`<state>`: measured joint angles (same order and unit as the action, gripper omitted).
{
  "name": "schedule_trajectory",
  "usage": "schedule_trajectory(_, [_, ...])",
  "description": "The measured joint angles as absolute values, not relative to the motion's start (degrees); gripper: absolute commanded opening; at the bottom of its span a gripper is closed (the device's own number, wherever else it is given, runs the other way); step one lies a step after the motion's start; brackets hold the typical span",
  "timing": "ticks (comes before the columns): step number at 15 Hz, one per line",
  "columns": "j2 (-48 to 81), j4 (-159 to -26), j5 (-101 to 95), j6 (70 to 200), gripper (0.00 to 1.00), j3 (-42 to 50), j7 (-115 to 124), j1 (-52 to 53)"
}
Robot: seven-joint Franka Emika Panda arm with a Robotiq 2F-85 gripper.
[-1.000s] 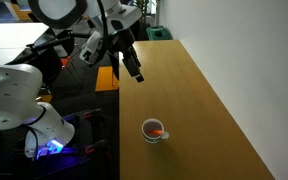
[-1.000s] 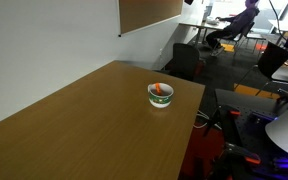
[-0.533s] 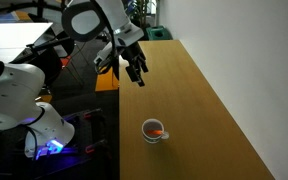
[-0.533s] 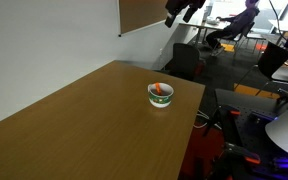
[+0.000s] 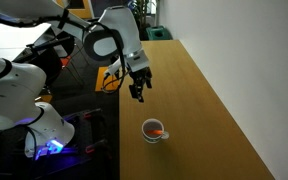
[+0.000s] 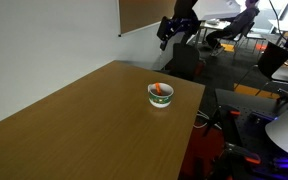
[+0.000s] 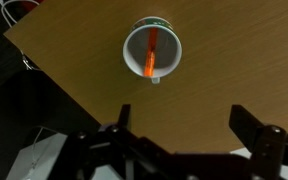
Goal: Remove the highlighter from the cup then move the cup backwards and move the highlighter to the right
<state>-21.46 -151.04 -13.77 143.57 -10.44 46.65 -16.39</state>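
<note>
1. Office desks and chairs lie behind a long wooden table (image 5: 199, 95) in an exterior view; the cup (image 5: 155, 131) stands near the table's robot-side edge with the orange highlighter (image 5: 159, 132) inside it; the gripper (image 5: 138, 92) hangs above that same edge, well apart from the cup, fingers pointing down and empty.
2. In an exterior view from across the table (image 6: 84, 120), the cup (image 6: 160, 95) sits not far from a corner; the highlighter (image 6: 161, 90) leans across its inside; the gripper (image 6: 170, 32) is high beyond the edge, too dark to read its fingers there.
3. Wrist view: the cup (image 7: 152, 53) is ahead on the table (image 7: 229, 60); the highlighter (image 7: 151, 55) spans rim to rim; the gripper (image 7: 182, 118) shows both fingers (image 7: 119, 128) spread wide with nothing between them.
4. Step in hand, as I judge it, is the approach; centre over the cup, keep the fingers either side of the pen's line, descend slowly, pinch the raised end without knocking the rim, then lift straight up so the light cup neither tips nor drags.
</note>
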Motion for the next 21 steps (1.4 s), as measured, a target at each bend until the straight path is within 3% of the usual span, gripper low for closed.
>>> schedule_trajectory(14, [-15.0,-150.5,-17.8,144.2,1.0,-6.3,44.9,-15.7])
schedule_trajectory(21, [-8.4,-151.9,-17.9,155.2,1.0,-1.0,37.3,-15.2])
